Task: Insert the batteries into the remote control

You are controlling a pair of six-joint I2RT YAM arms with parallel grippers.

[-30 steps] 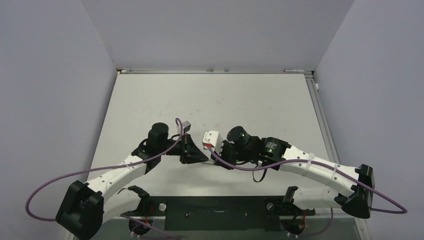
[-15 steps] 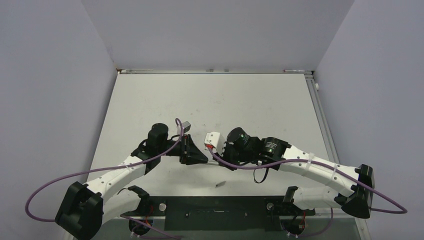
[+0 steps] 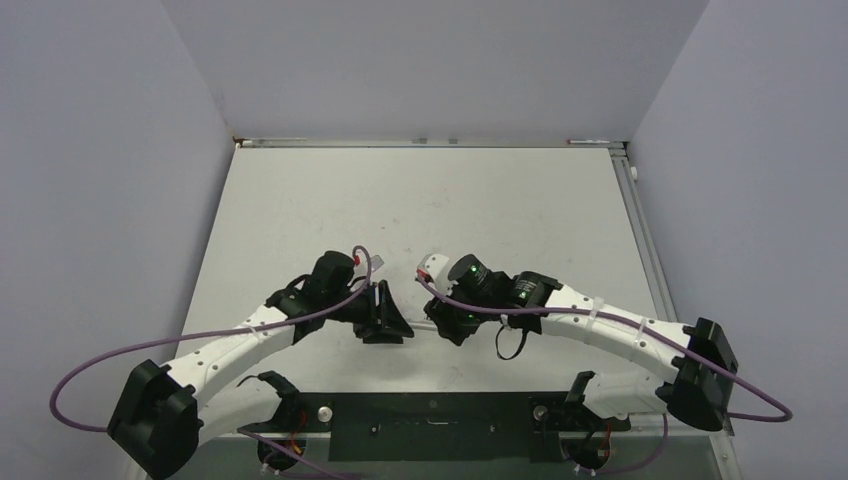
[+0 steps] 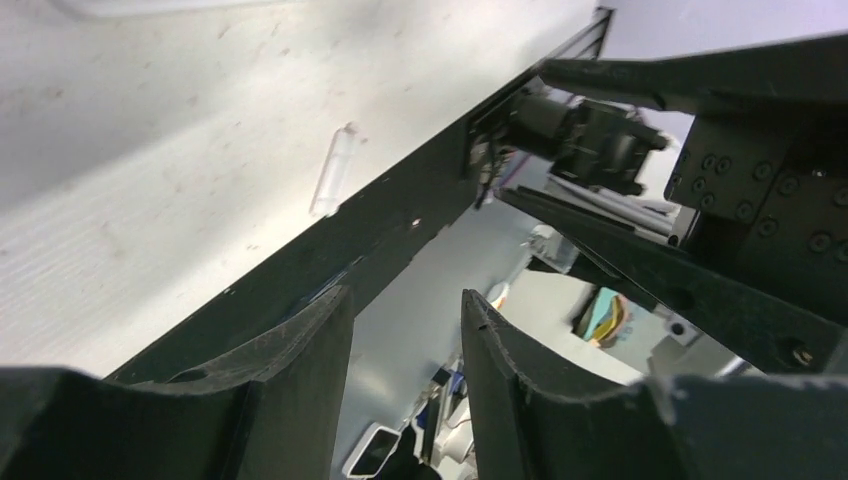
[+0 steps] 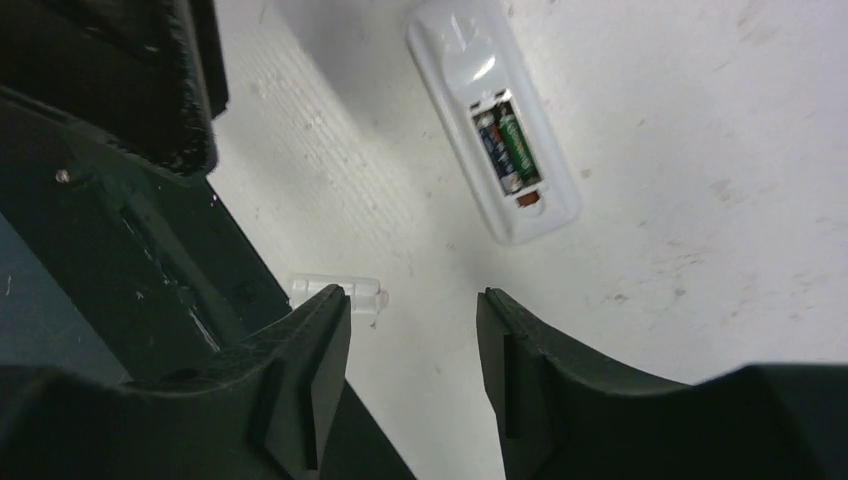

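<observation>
Both arms are bending inward and reaching low over the near part of the white tabletop (image 3: 420, 200). The right gripper (image 5: 413, 300) is hanging spread and empty above the flat white rectangular remote control (image 5: 466, 72), which is lying slot-up, apart from its fingertips. The two dark slim cylindrical batteries (image 5: 508, 148) are sitting side by side in the slot. A small white cover piece (image 5: 337, 291) is lying near one fingertip. The left gripper (image 4: 405, 300) is likewise spread, holding nothing.
</observation>
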